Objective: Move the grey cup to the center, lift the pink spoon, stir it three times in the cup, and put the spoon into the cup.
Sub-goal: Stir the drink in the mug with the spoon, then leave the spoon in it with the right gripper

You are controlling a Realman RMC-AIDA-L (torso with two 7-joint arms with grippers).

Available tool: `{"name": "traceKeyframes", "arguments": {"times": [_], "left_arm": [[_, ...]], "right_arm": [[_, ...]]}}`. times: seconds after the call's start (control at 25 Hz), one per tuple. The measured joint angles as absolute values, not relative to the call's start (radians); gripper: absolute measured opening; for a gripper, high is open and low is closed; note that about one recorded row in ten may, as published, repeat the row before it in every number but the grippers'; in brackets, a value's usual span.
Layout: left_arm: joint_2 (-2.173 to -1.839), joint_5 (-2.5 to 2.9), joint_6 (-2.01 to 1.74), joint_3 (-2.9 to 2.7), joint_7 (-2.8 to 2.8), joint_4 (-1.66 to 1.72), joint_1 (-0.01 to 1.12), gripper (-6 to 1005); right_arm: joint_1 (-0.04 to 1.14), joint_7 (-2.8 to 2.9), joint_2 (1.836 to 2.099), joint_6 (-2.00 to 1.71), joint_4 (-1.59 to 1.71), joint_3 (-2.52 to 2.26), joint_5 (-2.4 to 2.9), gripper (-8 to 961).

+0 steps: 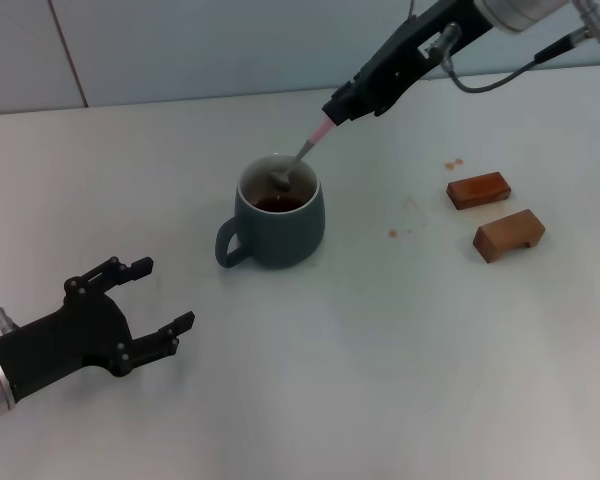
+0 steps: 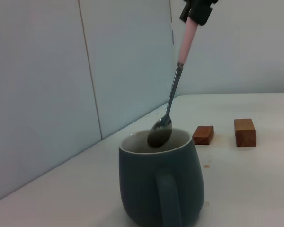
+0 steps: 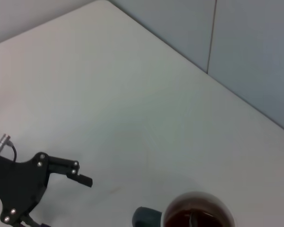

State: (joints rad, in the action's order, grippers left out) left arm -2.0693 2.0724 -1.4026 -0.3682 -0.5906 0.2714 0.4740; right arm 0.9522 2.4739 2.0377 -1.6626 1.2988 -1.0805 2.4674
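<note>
Grey cup (image 1: 280, 211) near the table's (image 1: 380, 380) center, handle pointing near-left, brown liquid inside. Left gripper (image 1: 152, 303) at the near left, fingers spread, nothing held, well apart from the cup. Pink spoon (image 1: 302, 152) tilted, metal bowl dipped inside the cup's rim, pink handle rising far-right. Right gripper (image 1: 338, 108) clenched on the handle's top, beyond the cup. Two wooden blocks (image 1: 478, 190) (image 1: 508, 234) to the right, apart from the cup.
</note>
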Motion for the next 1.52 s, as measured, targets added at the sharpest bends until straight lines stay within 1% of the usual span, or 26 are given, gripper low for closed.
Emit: {"name": "traceKeyframes", "arguments": {"times": [0.24,0.48,0.68,0.8,0.96,1.2,1.44,1.52], "left_arm": [[-2.071,2.072,-1.403,-0.368,-0.591,0.269,0.474,836],[-2.071,2.072,-1.405,-0.368,-0.591,0.270,0.474,836],[-2.071,2.072,-1.406,-0.368,-0.591,0.270,0.474,836],[-2.071,2.072,-1.407,-0.369,-0.591,0.269,0.476,836],[-2.071,2.072,-1.407,-0.370,-0.591,0.268,0.478,836],[-2.071,2.072,-1.404,-0.370,-0.591,0.269,0.479,836],[-2.071,2.072,-1.403,-0.370,-0.591,0.266,0.479,836],[-2.071,2.072,-1.403,-0.370,-0.591,0.264,0.479,836]], "right_arm": [[0.984,2.447,2.038,-1.619,1.194,-1.081,2.485,111],[1.022,2.433,2.043,-1.581,1.088,-1.094,2.522,110],[1.040,2.428,2.057,-1.551,1.040,-1.130,2.523,110],[1.073,2.416,2.064,-1.518,0.987,-1.131,2.518,110],[1.091,2.410,2.063,-1.475,0.947,-1.132,2.519,110],[1.103,2.413,2.047,-1.443,0.928,-1.122,2.566,110],[1.093,2.438,2.043,-1.479,0.950,-1.116,2.614,110],[1.086,2.442,2.047,-1.504,0.968,-1.116,2.610,110]]}}
